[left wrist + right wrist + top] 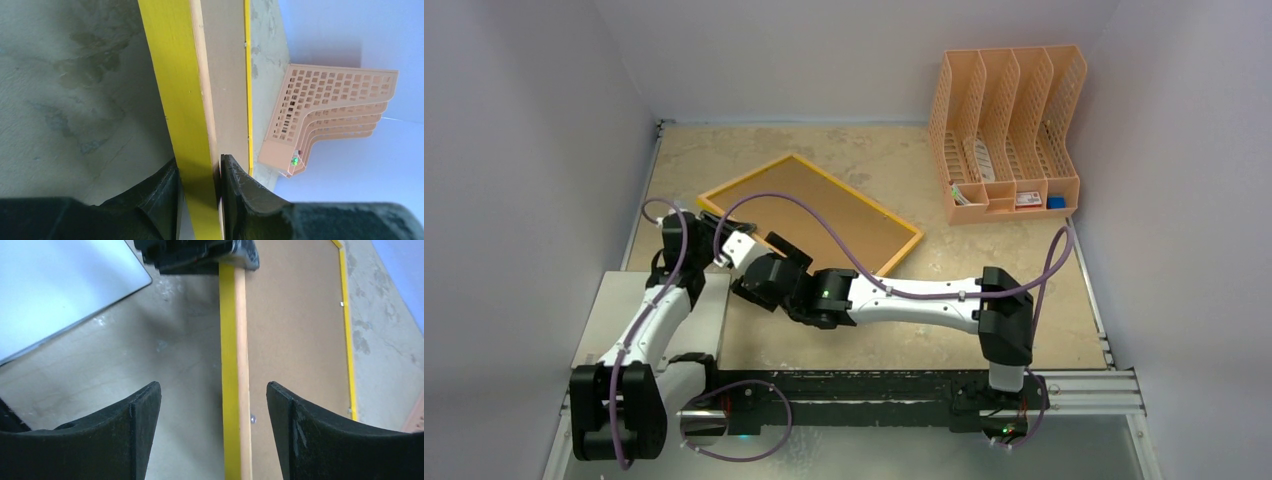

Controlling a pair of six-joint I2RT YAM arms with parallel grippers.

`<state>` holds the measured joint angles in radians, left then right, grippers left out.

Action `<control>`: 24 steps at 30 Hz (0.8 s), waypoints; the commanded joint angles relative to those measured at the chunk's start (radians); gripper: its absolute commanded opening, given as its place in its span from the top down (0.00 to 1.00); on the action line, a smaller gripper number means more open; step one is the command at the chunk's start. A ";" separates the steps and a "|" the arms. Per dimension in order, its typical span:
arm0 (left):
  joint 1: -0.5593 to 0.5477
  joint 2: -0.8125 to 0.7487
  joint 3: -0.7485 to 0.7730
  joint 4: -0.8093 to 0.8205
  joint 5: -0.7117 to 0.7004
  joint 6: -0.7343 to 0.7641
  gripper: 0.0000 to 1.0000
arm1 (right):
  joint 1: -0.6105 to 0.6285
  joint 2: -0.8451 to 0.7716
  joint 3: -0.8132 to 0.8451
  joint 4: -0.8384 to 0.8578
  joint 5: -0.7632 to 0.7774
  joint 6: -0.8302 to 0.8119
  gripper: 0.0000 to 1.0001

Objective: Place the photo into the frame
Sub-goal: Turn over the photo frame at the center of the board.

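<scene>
While left gripper point(200, 170) pinches the yellow frame point(175, 75) by its near rail, right gripper point(212, 405), jaws wide astride that rail, should probably close squarely before lifting.

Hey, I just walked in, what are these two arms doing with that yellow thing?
The left gripper is clamped on one yellow edge of the picture frame, which is back side up with its brown backing board showing. The right gripper hangs open, fingers either side of that same edge without touching. The photo is not in view.
</scene>
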<state>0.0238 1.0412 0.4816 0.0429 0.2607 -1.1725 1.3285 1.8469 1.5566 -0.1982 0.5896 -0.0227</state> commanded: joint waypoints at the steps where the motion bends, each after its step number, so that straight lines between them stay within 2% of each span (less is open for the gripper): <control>1: 0.002 -0.015 0.124 -0.012 0.056 0.058 0.98 | 0.020 -0.042 -0.029 0.006 0.091 -0.083 0.21; 4: 0.003 -0.003 0.161 -0.041 0.066 0.068 0.99 | 0.036 -0.037 -0.049 -0.024 0.059 -0.125 0.21; 8: 0.002 0.000 0.186 -0.078 0.079 0.069 0.98 | 0.035 0.002 -0.023 -0.095 0.107 -0.146 0.22; 12: 0.003 -0.003 0.197 -0.097 0.084 0.069 0.98 | 0.035 0.052 0.025 -0.156 0.130 -0.141 0.26; 17: 0.003 -0.008 0.209 -0.122 0.086 0.070 0.97 | 0.035 0.098 0.064 -0.195 0.234 -0.125 0.33; 24: 0.002 -0.017 0.208 -0.126 0.093 0.054 0.95 | 0.035 0.134 0.088 -0.194 0.367 -0.126 0.57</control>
<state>0.0261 1.0546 0.6209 -0.1528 0.2859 -1.1336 1.3613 1.9862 1.5936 -0.3756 0.8410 -0.1501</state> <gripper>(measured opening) 0.310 0.488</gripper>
